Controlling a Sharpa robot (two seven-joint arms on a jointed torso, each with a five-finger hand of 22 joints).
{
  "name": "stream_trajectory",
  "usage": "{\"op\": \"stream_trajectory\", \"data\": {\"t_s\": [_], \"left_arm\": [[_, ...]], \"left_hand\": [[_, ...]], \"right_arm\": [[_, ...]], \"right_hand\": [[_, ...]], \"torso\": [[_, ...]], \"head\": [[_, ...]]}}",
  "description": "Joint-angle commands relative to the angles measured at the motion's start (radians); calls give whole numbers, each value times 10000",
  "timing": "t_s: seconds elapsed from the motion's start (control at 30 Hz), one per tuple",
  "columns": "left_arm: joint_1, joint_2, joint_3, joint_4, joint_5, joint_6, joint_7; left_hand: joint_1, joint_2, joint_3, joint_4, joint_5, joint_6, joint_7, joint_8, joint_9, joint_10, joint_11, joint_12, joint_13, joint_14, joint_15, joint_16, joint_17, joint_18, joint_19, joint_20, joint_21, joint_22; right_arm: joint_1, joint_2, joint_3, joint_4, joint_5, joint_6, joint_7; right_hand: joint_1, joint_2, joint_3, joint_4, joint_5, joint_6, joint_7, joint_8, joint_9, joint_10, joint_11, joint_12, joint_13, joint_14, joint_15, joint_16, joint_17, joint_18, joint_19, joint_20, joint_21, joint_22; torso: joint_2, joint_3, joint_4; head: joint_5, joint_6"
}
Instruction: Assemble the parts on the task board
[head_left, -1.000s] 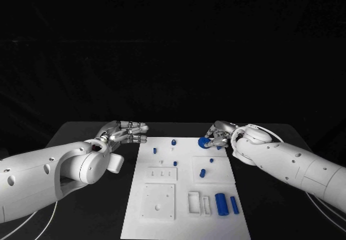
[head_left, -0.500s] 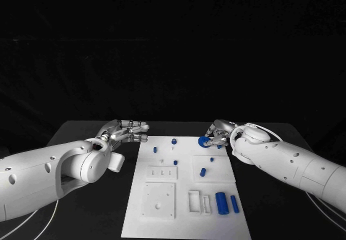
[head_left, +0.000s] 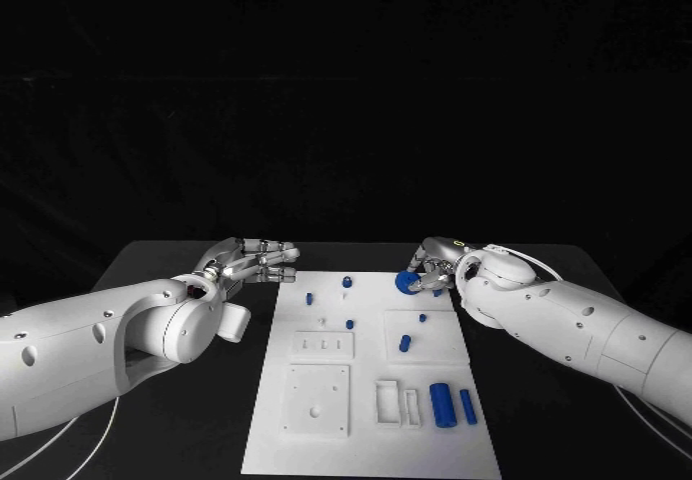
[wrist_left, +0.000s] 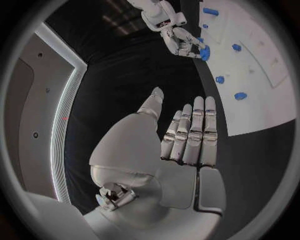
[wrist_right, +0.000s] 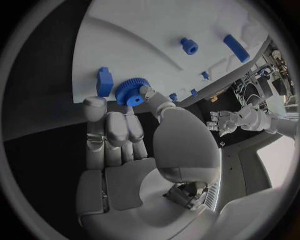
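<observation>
You have the round blue toothed gear (head_left: 408, 284) pinched in the fingertips of your right hand (head_left: 436, 270), still resting on the far right corner of the flat white plastic task board (head_left: 372, 430). The right wrist view shows the grip clearly: the gear (wrist_right: 130, 91) sits between the thumb tip and the fingers, with a short blue block (wrist_right: 104, 82) just beside it on the board. Judging from that, the step in hand is seating the gear, so lift it level, bring it straight down over its seat, and let the pinch go only once it sits flat; a tilted gear will likely jam or roll off the board edge. I cannot tell from these views exactly which seat it belongs to, so check before you lower it.

Your left hand (head_left: 248, 264) holds nothing. Its fingers lie straight and close together, hovering over the black tabletop (head_left: 159, 262) just off the board's far left corner. Leave it there, clear of the work.

The gear is a thick, bright blue disc with fine ridges round its rim, small enough to hide partly behind your fingertips. It looks rigid, probably plastic.
</observation>
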Motion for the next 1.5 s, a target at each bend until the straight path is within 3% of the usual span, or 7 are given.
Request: {"op": "stream_trajectory", "data": {"t_s": [0.03,0.17,0.47,0.63,0.8,1.1,1.5], "left_arm": [[18,26,8,0,-53,145,43],[18,21,7,-4,-53,134,44],[18,-3,7,-5,-49,106,47],[18,-15,7,7,-45,97,47],[19,-16,7,19,-44,94,45],[19,-8,7,36,-39,88,44],[19,25,7,36,-26,107,22]], "left_hand": [[40,-41,62,15,40,-23,28,11,-1,-62,-21,16,12,-41,-1,-32,13,63,-68,13,5,-13],[40,-41,62,15,40,-23,28,11,-1,-62,-21,16,12,-41,-1,-32,13,63,-68,13,5,-13],[40,-41,62,15,40,-23,28,11,-1,-62,-21,16,12,-41,-1,-32,13,63,-68,13,5,-13],[18,-41,62,8,43,-9,26,12,0,-69,-19,17,12,-40,0,-30,13,65,-66,14,7,-13],[18,-41,62,8,43,-9,26,12,0,-69,-19,17,12,-40,0,-30,13,65,-66,14,7,-13],[18,-41,62,8,43,-9,26,12,0,-69,-19,17,12,-40,0,-30,13,65,-66,14,7,-13],[18,-41,62,8,43,-9,26,12,0,-69,-19,17,12,-40,0,-30,13,65,-66,14,7,-13]], "right_arm": [[-59,-25,-41,148,-637,-131,-228],[-62,-70,-46,415,-704,-301,-320],[-64,-285,-49,1216,-874,-966,-631],[-64,-369,-49,1770,-1080,-1316,-862],[-72,-303,-67,2152,-1386,-1469,-1013],[-84,48,-407,2394,-1849,-1553,-1166],[-87,753,-842,1924,-1922,-1487,-1130]], "right_hand": [[-229,1,-87,120,199,384,-93,34,46,70,-22,70,20,29,-16,64,-16,20,462,-24,60,144],[-117,-25,-506,594,119,437,-124,25,42,128,-42,78,36,34,-57,89,-23,-34,483,-73,134,221],[-90,-112,-516,911,27,488,-156,31,45,166,-49,88,59,32,-75,108,-28,-49,497,-90,186,273],[-46,-140,-498,1165,-918,532,-174,30,45,200,-60,99,72,35,-87,109,-45,-67,510,-103,340,327],[43,-229,-434,1387,-1053,549,-182,33,47,208,-59,78,72,31,-91,96,-83,-76,508,-107,388,349],[22,-315,-258,1654,-1435,525,-178,32,47,215,-44,42,57,28,-89,90,-121,-86,505,-105,380,352],[31,-335,-255,1694,-1525,500,-167,32,46,199,-36,10,38,25,-83,70,-151,-87,505,-101,378,350]], "torso": [[-4,1,18],[-11,-1,24],[-18,-2,-10],[-5,4,-10],[-2,-2,9],[4,-11,28],[20,1,42]], "head": [[-13,-6],[7,-7],[46,55],[56,87],[57,107],[89,139],[109,134]]}}
